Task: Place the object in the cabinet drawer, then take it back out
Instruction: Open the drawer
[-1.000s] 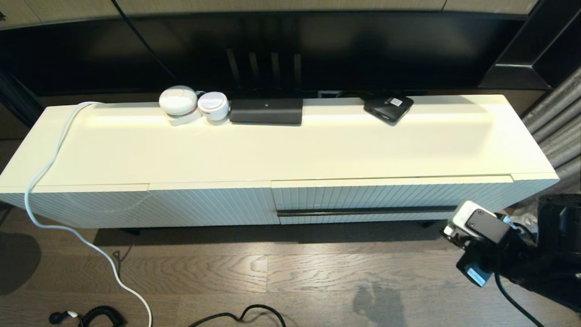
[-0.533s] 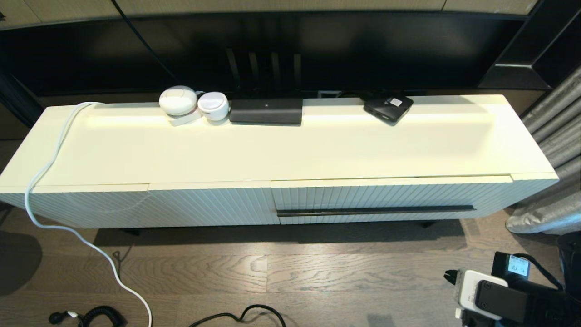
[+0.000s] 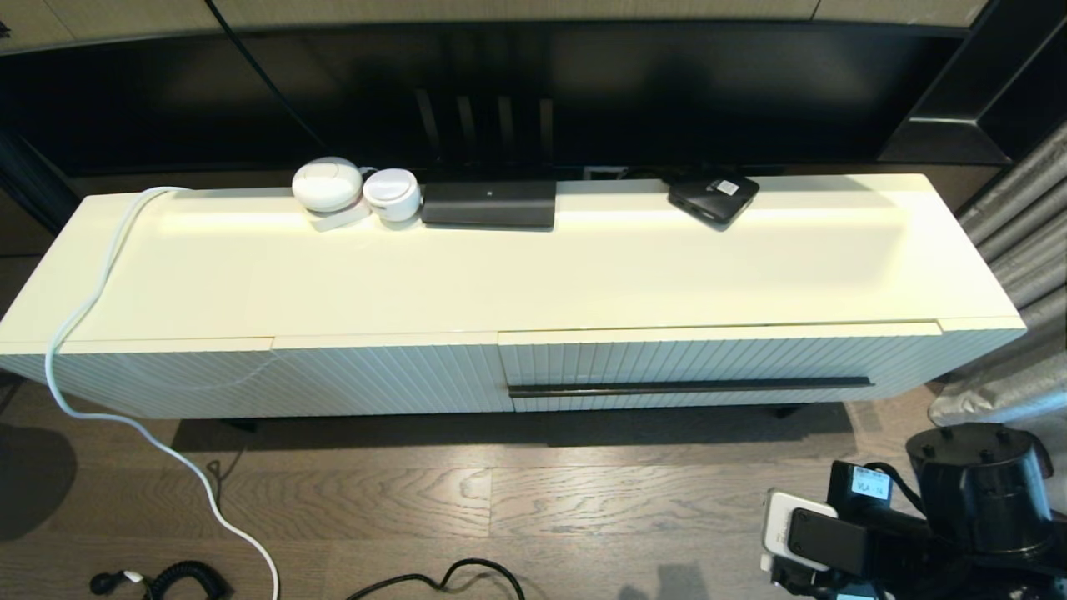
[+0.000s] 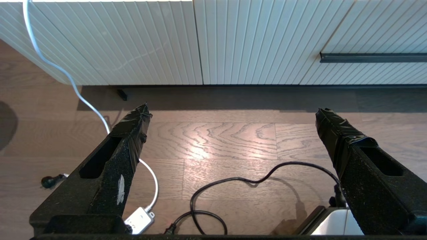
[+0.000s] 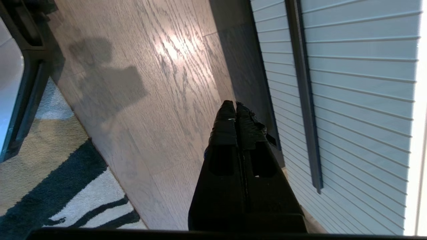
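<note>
The cabinet drawer [image 3: 717,360] is pushed in, its ribbed white front flush with the cabinet and its thin black bar handle [image 3: 690,387] free. My right arm [image 3: 867,542] hangs low at the front right, over the floor and away from the handle. In the right wrist view my right gripper [image 5: 235,105] is shut on nothing, with the handle [image 5: 305,100] beside it and apart. My left gripper [image 4: 233,111] stands open over the wooden floor and faces the cabinet front, the handle's left end [image 4: 373,57] ahead. Neither gripper holds an object.
On the cabinet top at the back stand two white round devices [image 3: 327,185], a black box [image 3: 488,203] and a small black device [image 3: 713,197]. A white cable [image 3: 83,333] trails off the left end. A black cable [image 3: 450,575] lies on the floor. A rug [image 5: 50,173] lies to the right.
My right arm has drawn back from the right end of the drawer handle, dropping low towards me and then shifting a little left. The drawer has stayed shut.
</note>
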Robot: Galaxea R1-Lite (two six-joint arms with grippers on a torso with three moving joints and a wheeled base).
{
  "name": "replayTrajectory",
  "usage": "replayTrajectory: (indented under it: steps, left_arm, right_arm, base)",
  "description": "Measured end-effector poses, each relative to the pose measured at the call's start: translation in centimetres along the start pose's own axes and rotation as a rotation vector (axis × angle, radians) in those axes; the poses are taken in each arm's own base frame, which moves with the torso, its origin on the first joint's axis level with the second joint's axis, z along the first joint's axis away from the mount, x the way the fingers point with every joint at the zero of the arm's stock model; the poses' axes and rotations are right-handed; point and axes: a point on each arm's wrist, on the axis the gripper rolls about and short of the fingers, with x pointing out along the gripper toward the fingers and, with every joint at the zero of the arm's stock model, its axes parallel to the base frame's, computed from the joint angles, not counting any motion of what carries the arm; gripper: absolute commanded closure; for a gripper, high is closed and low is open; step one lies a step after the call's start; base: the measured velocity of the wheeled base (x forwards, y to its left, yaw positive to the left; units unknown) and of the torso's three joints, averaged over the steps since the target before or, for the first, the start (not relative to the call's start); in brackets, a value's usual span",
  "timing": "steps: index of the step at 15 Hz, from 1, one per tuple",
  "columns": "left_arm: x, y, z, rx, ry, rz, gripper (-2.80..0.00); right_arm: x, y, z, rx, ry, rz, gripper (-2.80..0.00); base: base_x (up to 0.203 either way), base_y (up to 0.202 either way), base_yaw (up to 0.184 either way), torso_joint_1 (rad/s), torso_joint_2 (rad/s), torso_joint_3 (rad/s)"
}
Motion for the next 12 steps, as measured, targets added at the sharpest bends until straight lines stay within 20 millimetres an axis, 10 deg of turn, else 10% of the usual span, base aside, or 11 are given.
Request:
replayTrajectory:
  steps: [3, 4, 5, 12]
  left_arm:
    - [0.0, 0.0, 0.0, 0.0, 0.0, 0.0, -2.8]
    - [0.0, 0.0, 0.0, 0.0, 0.0, 0.0, -2.8]
    - [0.0, 0.0, 0.0, 0.0, 0.0, 0.0, -2.8]
    - [0.0, 0.0, 0.0, 0.0, 0.0, -0.001, -2.8]
  right_arm:
    - [3.6, -0.4, 0.1, 0.019, 0.026, -0.011, 0.0]
    - [4.8, -0.6, 0.1, 0.026, 0.029, -0.024, -0.48]
    - [6.0, -0.8, 0.0, 0.034, 0.031, -0.041, -2.8]
    - [9.3, -0.7, -0.9, 0.015, 0.035, -0.024, -2.8]
  base:
    - [0.0, 0.0, 0.0, 0.0, 0.0, 0.0]
    - [0.0, 0.0, 0.0, 0.0, 0.0, 0.0]
    - [0.0, 0.0, 0.0, 0.0, 0.0, 0.0]
    - [0.0, 0.0, 0.0, 0.0, 0.0, 0.0]
